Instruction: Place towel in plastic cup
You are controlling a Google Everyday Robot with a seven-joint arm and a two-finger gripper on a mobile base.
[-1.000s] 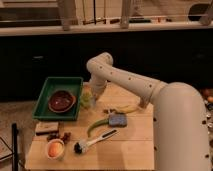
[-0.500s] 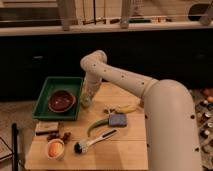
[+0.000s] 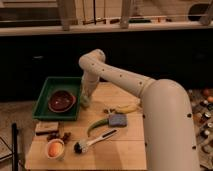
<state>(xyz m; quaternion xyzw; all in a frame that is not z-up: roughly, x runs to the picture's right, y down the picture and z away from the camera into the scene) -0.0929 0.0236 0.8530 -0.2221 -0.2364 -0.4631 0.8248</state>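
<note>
Gripper (image 3: pixel 85 103) low beside right edge of green tray (image 3: pixel 62 80), fingers closed, hold on anything unclear, brown bowl (image 3: pixel 61 101) inside tray

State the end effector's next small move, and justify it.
Probably raise the end effector slightly. It sits shut and low beside the right rim of the green tray, and what it holds, if anything, is hidden. The grey-blue pad lies apart, near the banana.

Arm (image 3: pixel 127 80) bends down, gripper (image 3: pixel 86 101) (fingers closed) pointing downward.
</note>
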